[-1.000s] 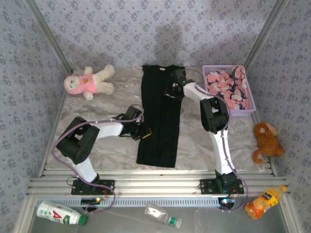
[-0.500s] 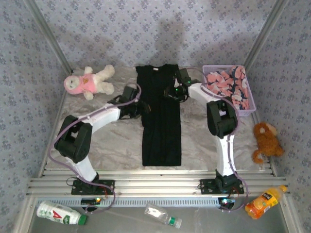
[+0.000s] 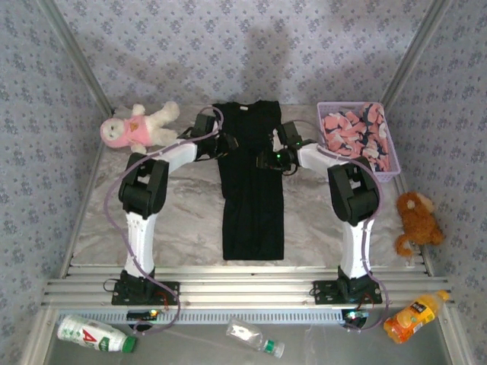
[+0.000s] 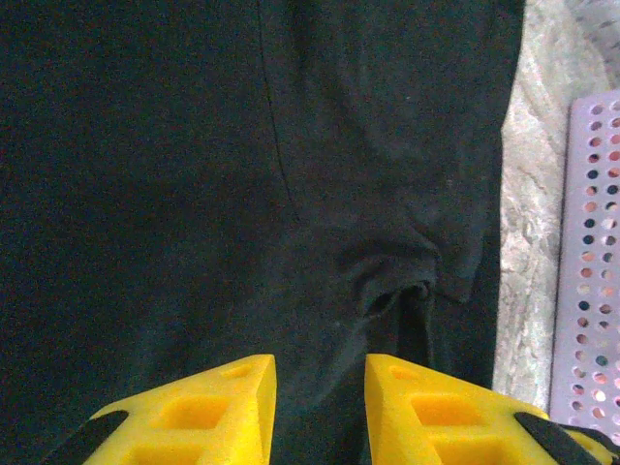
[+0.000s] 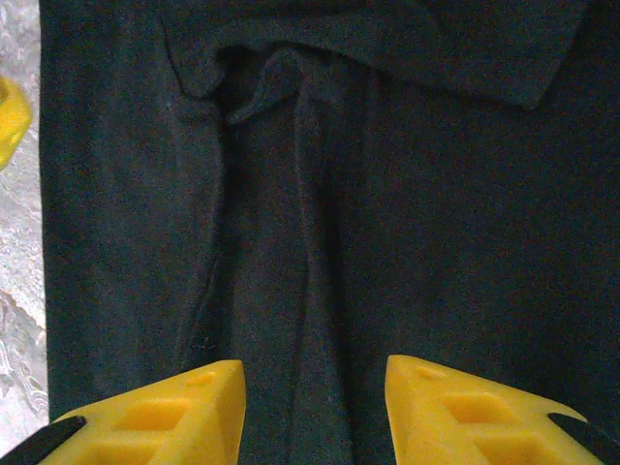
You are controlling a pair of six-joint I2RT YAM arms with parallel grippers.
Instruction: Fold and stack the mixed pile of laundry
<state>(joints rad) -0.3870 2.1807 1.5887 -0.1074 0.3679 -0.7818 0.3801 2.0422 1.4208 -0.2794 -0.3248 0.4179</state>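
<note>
The black T-shirt (image 3: 253,213) lies folded into a long narrow strip down the middle of the table, collar at the far end. My left gripper (image 3: 230,144) rests at its upper left edge and my right gripper (image 3: 268,160) at its upper right edge, facing each other. In the left wrist view the left gripper (image 4: 320,412) is open over the black T-shirt (image 4: 194,145), near a small pucker. The right gripper (image 5: 315,412) is also open over the black T-shirt (image 5: 436,194), with creased cloth below. The pink printed garment (image 3: 354,133) lies in the basket.
The lavender mesh basket (image 3: 386,176) stands at the back right, and its wall (image 4: 591,242) also appears in the left wrist view. A pink-and-white plush toy (image 3: 141,128) lies back left, a brown plush (image 3: 415,220) at the right. Bottles (image 3: 95,333) sit below the table's near edge.
The left arm swung from the shirt's lower left edge to its upper left. The shirt's collar end shifted left and its near end right. The right gripper shifted slightly nearer along the right edge.
</note>
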